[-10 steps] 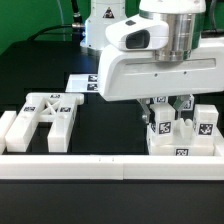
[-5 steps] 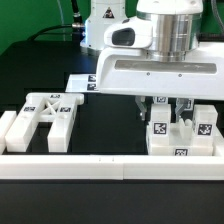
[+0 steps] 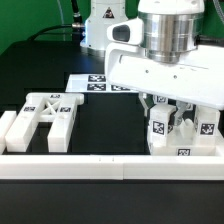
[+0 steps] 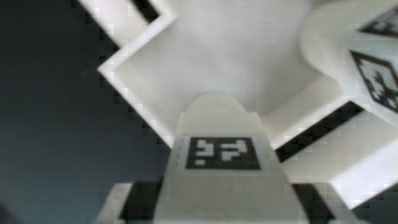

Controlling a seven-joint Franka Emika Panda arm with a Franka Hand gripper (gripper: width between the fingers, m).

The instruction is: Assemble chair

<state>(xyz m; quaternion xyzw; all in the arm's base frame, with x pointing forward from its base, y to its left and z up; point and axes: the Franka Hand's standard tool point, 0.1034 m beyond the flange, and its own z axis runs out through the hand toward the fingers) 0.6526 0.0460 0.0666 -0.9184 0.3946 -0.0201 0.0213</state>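
Standing at the exterior view's right, near the front of the black counter [image 3: 110, 130], a white tagged leg piece [image 3: 160, 128] of the chair sits directly under the tool [image 3: 164, 114]. The grey fingers [image 3: 149, 106] come down on either side of its top. The tool is about half open and grips this leg piece, which rises from a low white block [image 3: 182, 150]. A second tagged upright [image 3: 205, 126] stands just beside it, farther toward the exterior view's right.

The wrist view looks straight down the leg piece [image 4: 224, 140]. Its square tag is centred between the two fingers [image 4: 128, 205] of the tool [image 4: 222, 208], and they sit close against its sides. A white angular panel [image 4: 196, 60] lies beyond it. Another tagged white part [image 4: 365, 60] shows at the edge, too cropped to tell which it is.

Only the exterior view shows the rest. One X-braced frame [image 3: 45, 112] with two blocky legs lies well apart at the exterior view's left. One marker board [image 3: 93, 82] lies flat on the far side. One long white border rail [image 3: 90, 167] runs along the near edge, touching the frame's legs and the low block. One glossy white arm [image 3: 165, 55] hangs over the right-hand group. Three tags show in that group and three on the frame.
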